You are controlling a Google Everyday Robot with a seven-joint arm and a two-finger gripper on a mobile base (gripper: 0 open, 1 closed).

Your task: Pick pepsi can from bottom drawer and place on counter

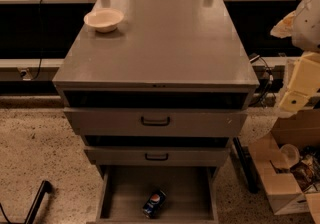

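Judging progress, we have everything left: the pepsi can [154, 203] lies in the open bottom drawer [127, 188], not on the counter [165, 43]. Our gripper [298, 88] hangs at the right, well apart; its opening we cannot tell.

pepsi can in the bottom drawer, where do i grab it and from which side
Across its round middle, from straight above: the pepsi can seems to lie tilted on the floor of the open bottom drawer, whose walls block the sides. The gripper is off right, beside the counter.
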